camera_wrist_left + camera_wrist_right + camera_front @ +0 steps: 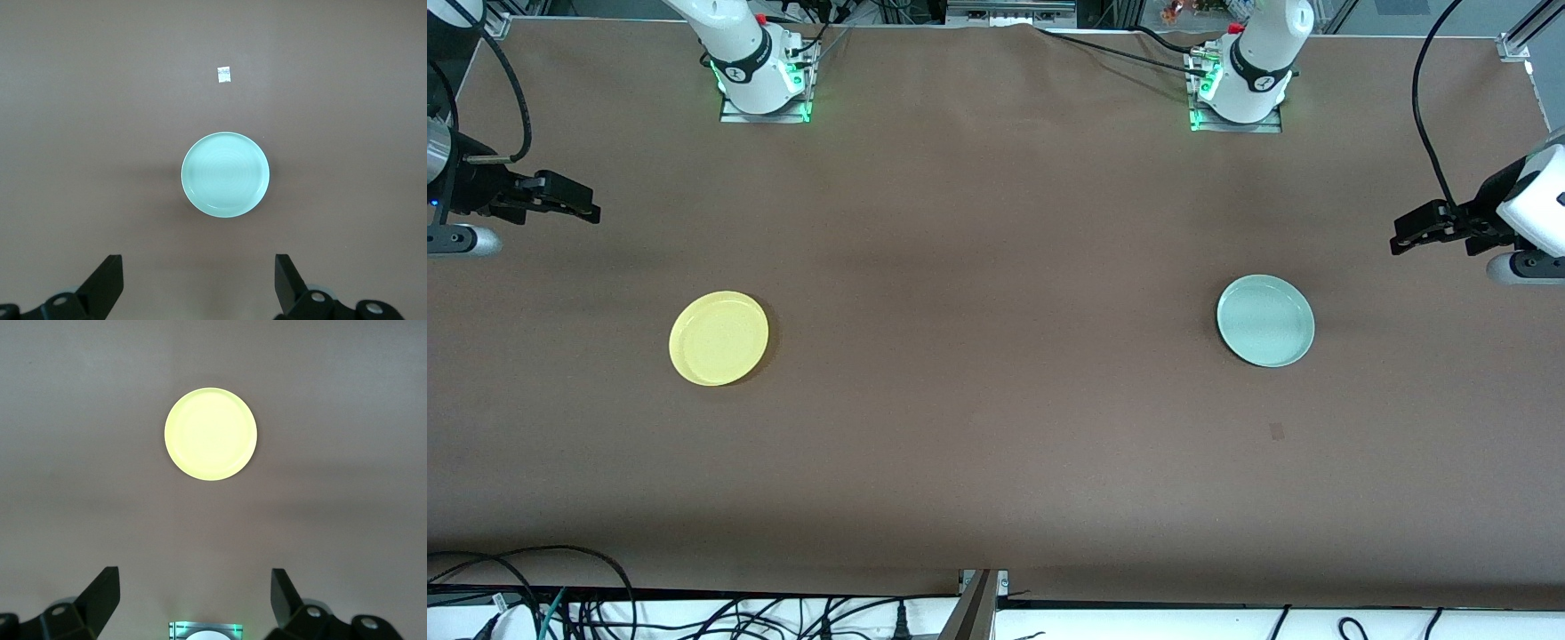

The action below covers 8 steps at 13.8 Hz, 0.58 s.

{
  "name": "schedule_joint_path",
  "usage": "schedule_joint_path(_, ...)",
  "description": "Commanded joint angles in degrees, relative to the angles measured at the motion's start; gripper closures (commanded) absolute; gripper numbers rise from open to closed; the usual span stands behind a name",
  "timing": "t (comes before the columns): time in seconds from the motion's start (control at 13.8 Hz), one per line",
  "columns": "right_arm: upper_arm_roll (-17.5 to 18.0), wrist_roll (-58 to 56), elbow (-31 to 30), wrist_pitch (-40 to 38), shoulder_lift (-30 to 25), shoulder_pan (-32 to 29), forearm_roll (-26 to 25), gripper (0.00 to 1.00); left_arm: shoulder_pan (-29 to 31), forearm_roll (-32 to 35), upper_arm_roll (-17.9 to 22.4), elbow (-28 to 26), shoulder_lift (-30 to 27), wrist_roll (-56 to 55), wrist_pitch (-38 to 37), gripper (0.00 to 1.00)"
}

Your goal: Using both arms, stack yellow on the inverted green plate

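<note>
**Two plates sit apart on the brown worktop as both arms hang at its ends**

You see the round, shallow pale-yellow plastic plate (719, 338) lying rim-up on the brown cloth-covered table (996, 427), toward the right arm's end and roughly midway between the edge where the bases stand and the edge nearest the front camera. The round, shallow pale mint-green plate (1265, 320) lies toward the left arm's end, at about the same depth, but with its hollow side facing down. The two plates are well apart, with bare cloth between them.

Your right gripper (574, 203) hangs in the air at the worktop's edge on the right arm's end, its black fingers (100, 593) spread wide and holding nothing; in the right wrist view the yellow plate (211, 433) lies in the open, clear of both fingers. Your left gripper (1409, 233) hangs at the other end's edge, its fingers (105, 281) likewise spread wide and empty, with the green plate (225, 175) in its wrist view, touched by nothing.

A small pale square mark (1277, 431) lies on the cloth near the green plate, closer to the front camera's edge. Both white arm bases (758, 76) stand along the worktop's top edge, green lights glowing at their feet.
</note>
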Motion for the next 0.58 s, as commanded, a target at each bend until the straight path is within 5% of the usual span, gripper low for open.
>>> schedule_joint_path(0.0,-0.04,0.8,1.54,-0.76,0.67,-0.18,0.85,0.0,0.04,-1.0,-1.31,1.05,-0.1,0.94,-0.85,0.0)
schedule_joint_path(0.51,0.14,0.8,1.8,-0.49,0.76,0.08,0.76,0.0,0.3,-0.83,-1.67,2.19,0.68,0.16,-0.94,0.0)
